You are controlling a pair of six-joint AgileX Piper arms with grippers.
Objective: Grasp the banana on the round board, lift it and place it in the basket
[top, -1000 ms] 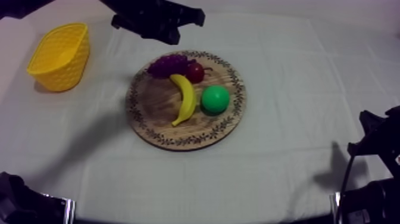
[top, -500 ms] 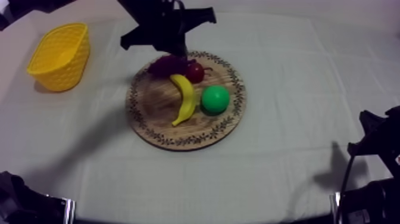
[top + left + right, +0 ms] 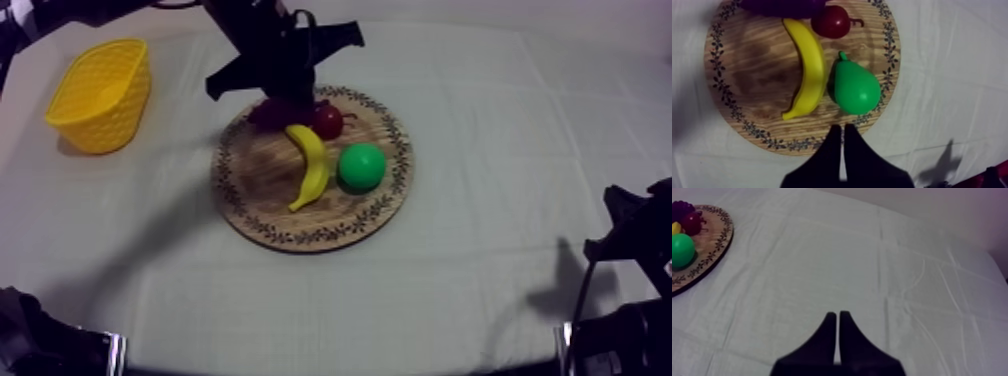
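Note:
The yellow banana lies curved across the round wooden board, between the grapes and the green pear. My left gripper hangs over the board's far rim, above the grapes and apart from the banana. In the left wrist view its fingers lie together as a narrow wedge, shut on nothing, over the board's near rim with the banana beyond them. My right gripper is shut over bare cloth at the table's right side. The yellow basket stands at the far left.
A small red fruit sits against the banana's far end, beside the grapes. The pear lies just right of the banana. Open cloth lies between board and basket. The board's rim shows far from the right gripper.
My left arm has come in from the far edge and dropped over the board's far rim and the grapes. The fruit and the right arm have not moved.

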